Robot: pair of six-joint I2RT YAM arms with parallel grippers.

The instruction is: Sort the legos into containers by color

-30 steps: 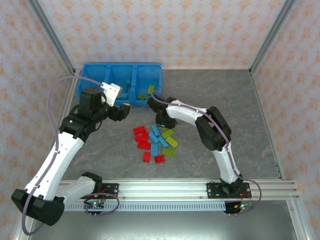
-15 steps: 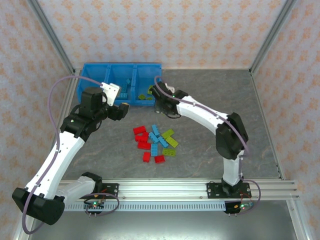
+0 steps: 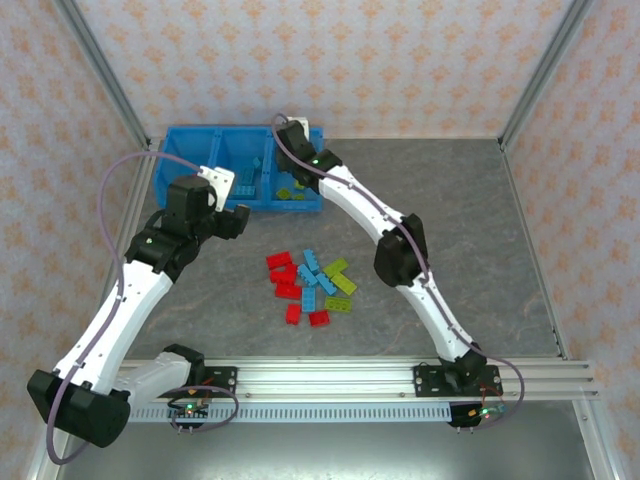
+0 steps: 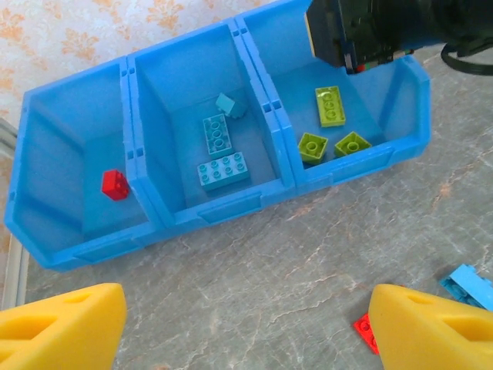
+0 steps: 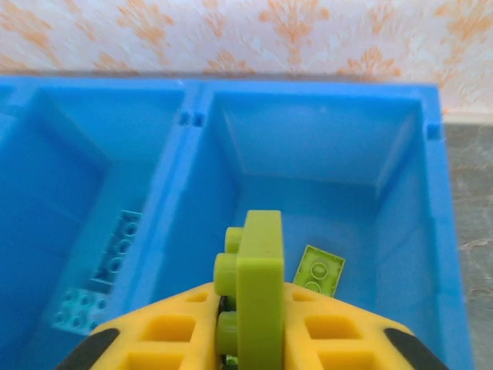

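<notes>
Patterned wall [image 5: 308, 31], right hand [image 5: 248, 316] half-hiding green lego [image 5: 260, 254]

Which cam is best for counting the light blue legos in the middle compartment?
Left wrist: it looks down into the middle compartment, and all three light blue legos lie unobstructed. Right wrist catches two at its left edge, washed out. Top external shows them as tiny specks, hard to count.

The bottom edge is cutting off both fingers [image 4: 62, 327] of my left gripper [image 4: 243, 301], and the right arm [image 4: 370, 31] is covering the right compartment's [image 4: 402, 96] far corner. On my right wrist camera, the gripped yellow-green brick [image 5: 258, 285] is hiding part of that compartment's floor.
</notes>
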